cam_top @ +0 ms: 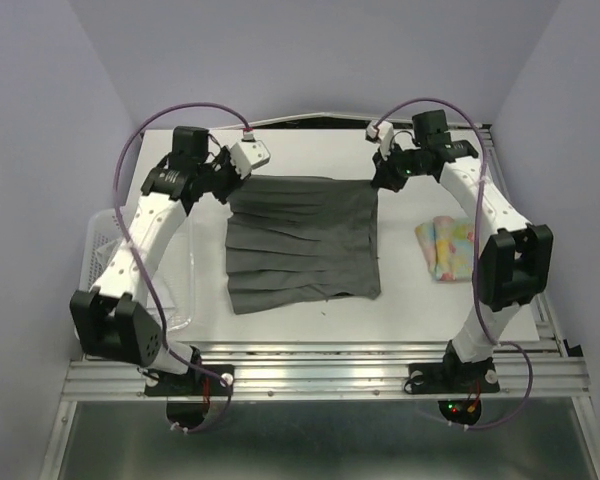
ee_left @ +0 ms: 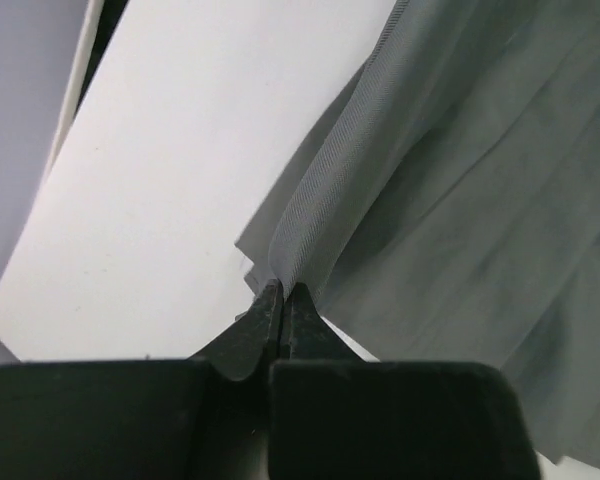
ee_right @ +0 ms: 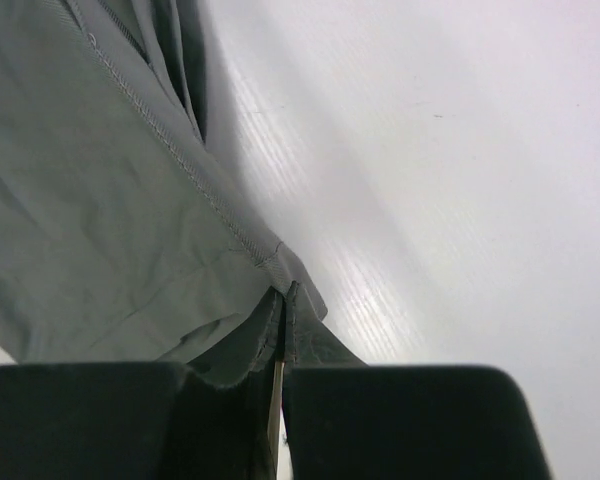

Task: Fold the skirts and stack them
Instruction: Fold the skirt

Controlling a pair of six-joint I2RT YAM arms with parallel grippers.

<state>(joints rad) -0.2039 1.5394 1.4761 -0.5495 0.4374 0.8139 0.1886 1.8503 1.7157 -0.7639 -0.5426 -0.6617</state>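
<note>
The left gripper (ee_left: 283,300) was pinched shut on the far left corner of the grey skirt (cam_top: 302,245), which was held up by its far edge between the arms, and the right gripper (ee_right: 283,300) was clamped on its far right corner, seemingly to fold it evenly, while the folded floral skirt (cam_top: 446,247) lay to the right.

Pale lavender walls (cam_top: 300,50) close around me at the top and both sides of the frame. My white table (cam_top: 430,300) fills the centre, evenly lit. An aluminium rail (cam_top: 320,372) runs along its lower edge; below that lies perhaps a grey-green floor (cam_top: 330,440).
</note>
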